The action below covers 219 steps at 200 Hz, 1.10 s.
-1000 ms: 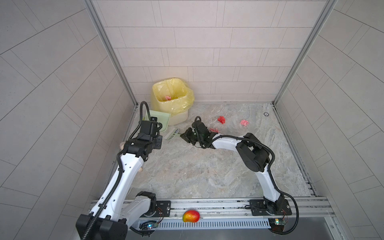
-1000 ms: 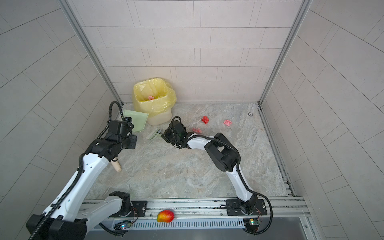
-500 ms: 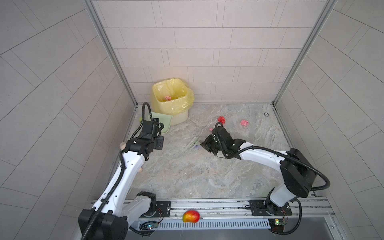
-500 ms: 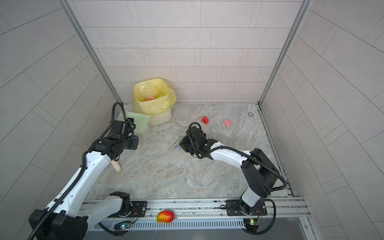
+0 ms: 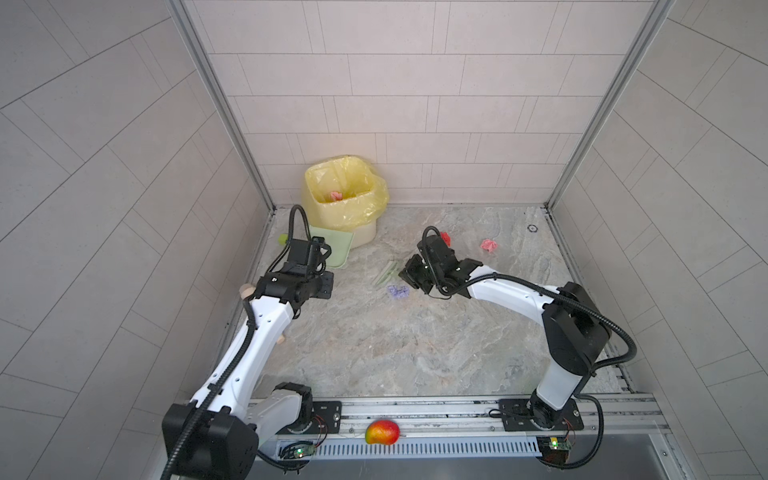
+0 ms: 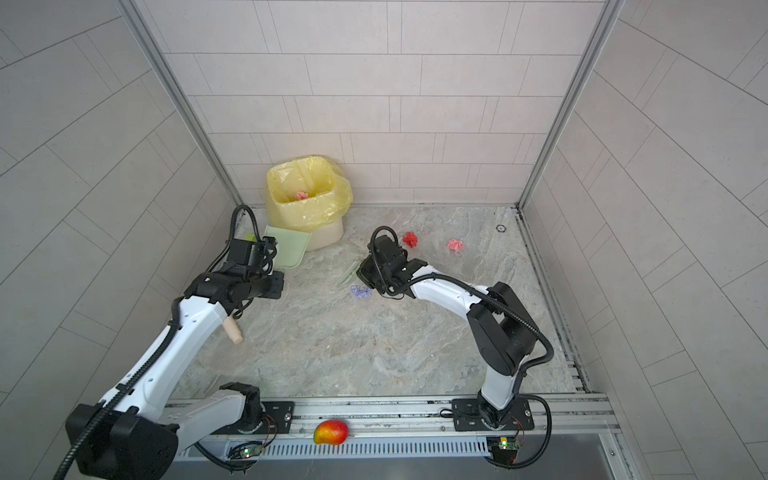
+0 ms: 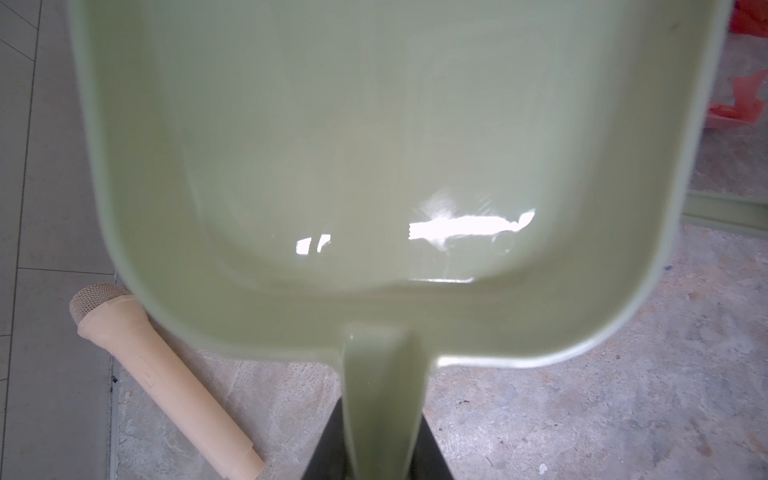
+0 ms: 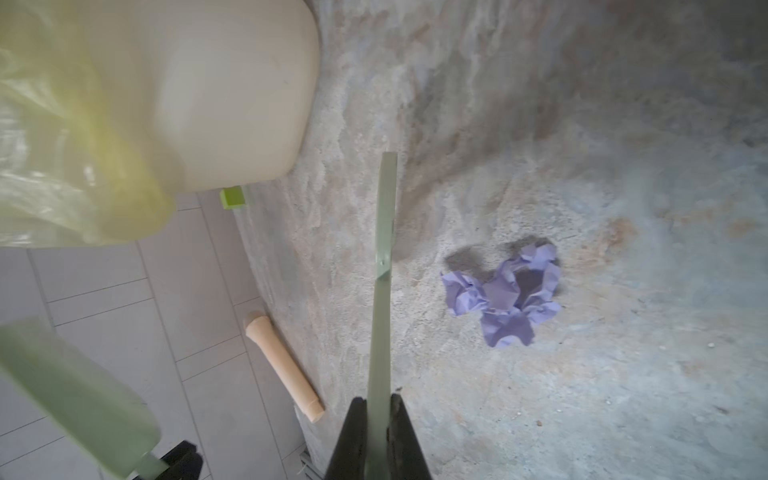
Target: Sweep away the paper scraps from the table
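Note:
On the grey marbled table (image 5: 415, 353) a purple paper scrap (image 5: 397, 291) (image 6: 360, 291) (image 8: 507, 291) lies just beside a thin green brush (image 5: 384, 272) (image 8: 382, 291). My right gripper (image 5: 409, 272) (image 8: 378, 409) is shut on that brush. Behind that gripper lie a red scrap (image 5: 445, 237) (image 6: 410, 239) and a pink scrap (image 5: 489, 245) (image 6: 456, 245). My left gripper (image 5: 322, 253) (image 7: 382, 453) is shut on the handle of a pale green dustpan (image 5: 332, 245) (image 7: 374, 166), held by the bin, with nothing in it.
A cream bin with a yellow liner (image 5: 340, 199) (image 6: 307, 199) stands in the back left corner with a pink scrap (image 5: 336, 195) inside. A lime cube (image 8: 232, 197) and a beige microphone-shaped toy (image 7: 166, 382) (image 6: 232, 330) lie along the left wall. A mango (image 5: 382, 432) rests on the front rail.
My right gripper has carried the brush away from the dustpan toward the middle, and its elbow has swung out to the right. The purple scrap now shows beside the brush. The left arm has barely moved.

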Available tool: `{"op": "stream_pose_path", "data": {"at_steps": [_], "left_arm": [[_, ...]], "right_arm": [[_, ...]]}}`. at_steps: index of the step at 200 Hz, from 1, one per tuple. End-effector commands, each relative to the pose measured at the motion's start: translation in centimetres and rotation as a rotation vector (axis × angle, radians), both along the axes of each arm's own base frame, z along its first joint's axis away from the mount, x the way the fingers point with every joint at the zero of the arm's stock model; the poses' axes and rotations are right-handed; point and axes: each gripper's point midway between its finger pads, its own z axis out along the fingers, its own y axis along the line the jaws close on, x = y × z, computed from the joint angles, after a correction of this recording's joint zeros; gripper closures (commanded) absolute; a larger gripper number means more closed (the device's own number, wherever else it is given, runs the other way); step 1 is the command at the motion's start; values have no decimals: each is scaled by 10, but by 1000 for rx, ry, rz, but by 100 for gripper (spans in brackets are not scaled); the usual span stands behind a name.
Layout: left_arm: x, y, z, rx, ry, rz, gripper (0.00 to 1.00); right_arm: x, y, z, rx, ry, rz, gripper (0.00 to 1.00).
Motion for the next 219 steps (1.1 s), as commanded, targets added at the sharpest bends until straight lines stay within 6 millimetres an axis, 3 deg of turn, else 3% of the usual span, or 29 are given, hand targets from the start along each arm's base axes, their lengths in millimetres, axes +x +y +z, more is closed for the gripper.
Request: {"op": "stream_pose_path", "data": {"at_steps": [1,30,81,112,135,156,192,219], "left_arm": [[-5,-12,-8,-31,29,-21,100],[-8,-27,-21,-22,73,-67,100],[-15,-64,-39,9,143,-191,100],[-32,-94,-57,57,232,-318,100],[-47,-109,-70,87,334,-388,100],[-60,-124,-79,109,374,-453,100],[-81,-152,-88,120,422,-577,100],[-93,-166,-97,144,457,-671,100]], "right_arm": [[-8,-7,3,-6,10,15,100],[-36,-34,-7,-48,66,32,100],[-90,-112,-19,-149,164,-5,100],[-122,-157,-19,-196,222,-28,100],[-130,-183,-2,-218,198,-45,100],[-129,-201,28,-282,133,-35,100],[-120,-218,73,-396,-38,36,100],[-117,-236,88,-542,-69,143,100]]}}
